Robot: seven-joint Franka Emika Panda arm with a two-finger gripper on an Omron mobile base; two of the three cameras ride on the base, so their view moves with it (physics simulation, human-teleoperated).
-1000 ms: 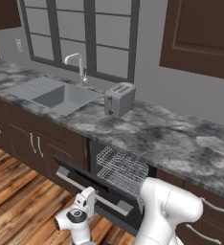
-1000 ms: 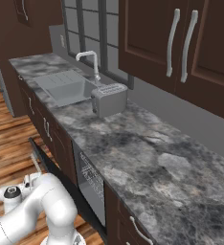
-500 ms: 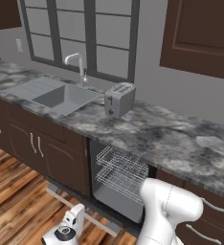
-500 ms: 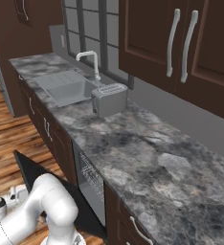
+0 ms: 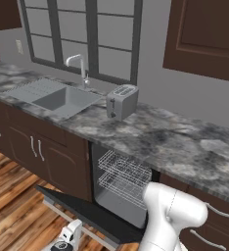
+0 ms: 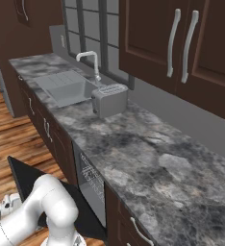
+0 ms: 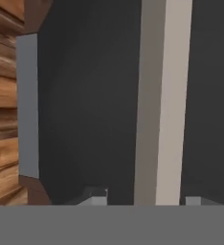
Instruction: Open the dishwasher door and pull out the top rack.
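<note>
Dishwasher door (image 5: 94,213): slants partly open at the lower centre of the left base view, hinged below the open cavity, its outer face down.

Hand (image 5: 67,240): sits at the bottom edge of that view, low beside the door's front edge. In the hand view its two tips straddle the handle (image 7: 162,100), which runs as a pale bar up the frame; the tips stand apart with a gap to the bar on each side, so the hand reads as open and not gripping.

Top rack (image 5: 126,167): sits fully inside the cavity under the bench (image 5: 185,142), upper of two wire baskets; not yet pulled.

Risks, as judged:
- The arm must rise from under the door's edge to the rack; a straight lift could catch the handle or the door lip and jolt the door.
- Thin wire offers a poor hold; a shallow closure could slip off the front rail.
- The toaster (image 5: 122,101) stands above, clear of the path.
</note>
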